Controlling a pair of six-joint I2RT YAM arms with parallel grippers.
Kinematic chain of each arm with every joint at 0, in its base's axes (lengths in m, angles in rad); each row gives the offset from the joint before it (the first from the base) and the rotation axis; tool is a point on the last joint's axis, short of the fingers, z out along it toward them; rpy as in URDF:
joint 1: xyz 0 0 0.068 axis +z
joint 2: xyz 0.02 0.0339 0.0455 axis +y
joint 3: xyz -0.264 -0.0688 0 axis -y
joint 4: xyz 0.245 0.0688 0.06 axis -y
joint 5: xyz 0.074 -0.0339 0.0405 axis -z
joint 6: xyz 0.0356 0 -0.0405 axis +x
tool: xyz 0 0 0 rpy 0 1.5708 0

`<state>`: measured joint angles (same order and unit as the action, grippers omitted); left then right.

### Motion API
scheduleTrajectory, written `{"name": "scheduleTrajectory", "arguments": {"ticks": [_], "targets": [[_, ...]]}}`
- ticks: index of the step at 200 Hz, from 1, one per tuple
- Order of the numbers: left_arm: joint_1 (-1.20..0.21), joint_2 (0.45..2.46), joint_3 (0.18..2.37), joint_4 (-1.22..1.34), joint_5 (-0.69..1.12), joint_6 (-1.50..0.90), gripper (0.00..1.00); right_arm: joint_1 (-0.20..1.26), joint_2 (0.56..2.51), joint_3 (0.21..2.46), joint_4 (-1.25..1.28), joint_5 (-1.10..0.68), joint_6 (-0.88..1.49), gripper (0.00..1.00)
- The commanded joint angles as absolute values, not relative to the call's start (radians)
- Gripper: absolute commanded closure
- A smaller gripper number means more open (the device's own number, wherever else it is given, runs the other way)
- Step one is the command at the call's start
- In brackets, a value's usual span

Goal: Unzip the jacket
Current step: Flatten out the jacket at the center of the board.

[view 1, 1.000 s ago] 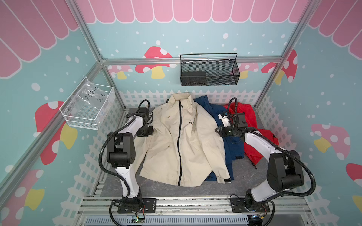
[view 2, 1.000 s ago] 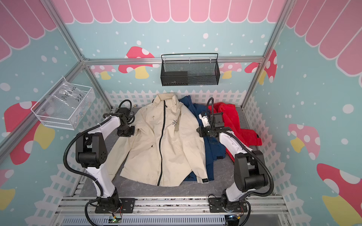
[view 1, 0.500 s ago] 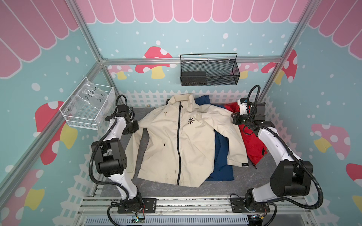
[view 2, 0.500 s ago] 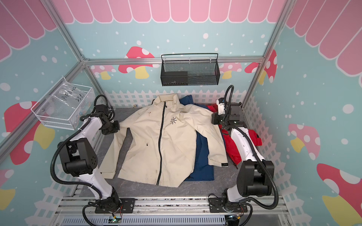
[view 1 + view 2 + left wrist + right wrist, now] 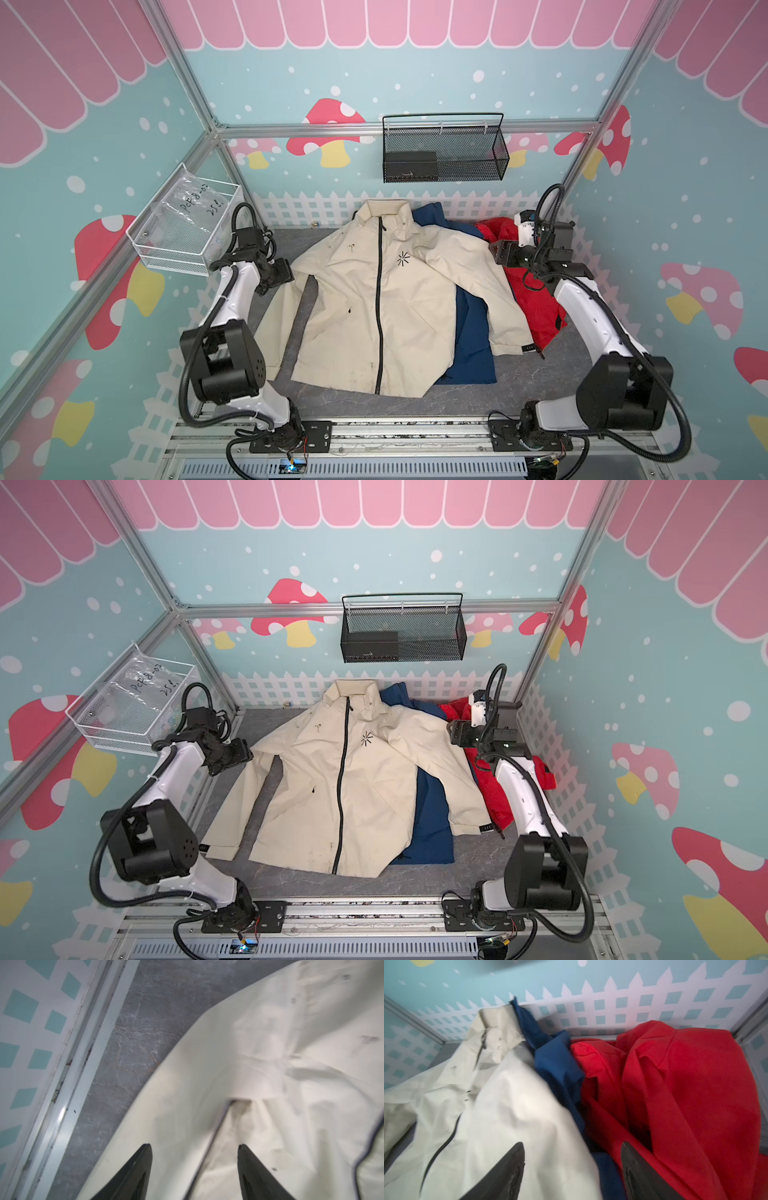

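The cream jacket (image 5: 374, 316) (image 5: 332, 796) lies spread face up on the grey mat in both top views. Its black zipper (image 5: 379, 307) (image 5: 341, 787) runs closed from collar to hem. My left gripper (image 5: 286, 272) (image 5: 245, 752) hovers at the jacket's left shoulder. In the left wrist view this gripper (image 5: 194, 1146) is open over the cream cloth (image 5: 259, 1064), holding nothing. My right gripper (image 5: 496, 251) (image 5: 455, 731) is at the other shoulder. In the right wrist view it (image 5: 573, 1145) is open and empty above the jacket's sleeve (image 5: 508, 1105).
A blue jacket (image 5: 471, 332) (image 5: 556, 1059) lies partly under the cream one, and a red jacket (image 5: 536, 299) (image 5: 685, 1084) is bunched at the right wall. A black wire basket (image 5: 444, 153) hangs on the back wall, a white one (image 5: 187, 228) on the left.
Both arms drew the jacket's shoulders outward, spreading it flat. Since half a second ago both grippers have opened and let the cloth go.
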<state>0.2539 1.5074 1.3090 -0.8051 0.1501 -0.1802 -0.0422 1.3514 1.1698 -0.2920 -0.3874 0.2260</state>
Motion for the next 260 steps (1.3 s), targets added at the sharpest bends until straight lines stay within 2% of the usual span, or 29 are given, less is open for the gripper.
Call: {"name": "scheduleTrajectory", "arguments": {"ticks": [1,35,58,80,124,150,212,247,255,260], "targets": [[0.240,1.318,1.213,-0.774,0.328,-0.300,0.32,-0.026,1.244,1.094,-0.368,-0.550,0.265,0.29],[0.209,1.168,1.089,-0.885,0.406,-0.320,0.33,0.005,1.122,0.919,-0.436,-0.704,0.325,0.37],[0.182,1.154,1.071,-0.953,0.359,-0.331,0.33,0.045,1.079,0.848,-0.528,-0.696,0.343,0.38],[0.160,1.207,1.063,-0.969,0.394,-0.360,0.33,0.101,1.034,0.752,-0.535,-0.689,0.394,0.38],[0.114,1.238,1.033,-0.931,0.384,-0.379,0.34,0.244,0.962,0.559,-0.437,-0.678,0.559,0.36],[0.110,1.237,1.032,-0.918,0.378,-0.378,0.34,0.279,0.928,0.473,-0.368,-0.681,0.629,0.36],[0.073,1.250,1.037,-0.897,0.378,-0.385,0.34,0.332,1.007,0.387,-0.164,-0.703,0.695,0.37],[0.060,1.238,1.029,-0.872,0.376,-0.413,0.33,0.385,1.059,0.386,-0.115,-0.692,0.721,0.45],[0.059,1.234,1.023,-0.861,0.383,-0.420,0.33,0.390,1.059,0.383,-0.115,-0.681,0.728,0.51],[0.057,1.231,1.021,-0.853,0.386,-0.425,0.33,0.390,1.057,0.383,-0.123,-0.669,0.729,0.60]]}}
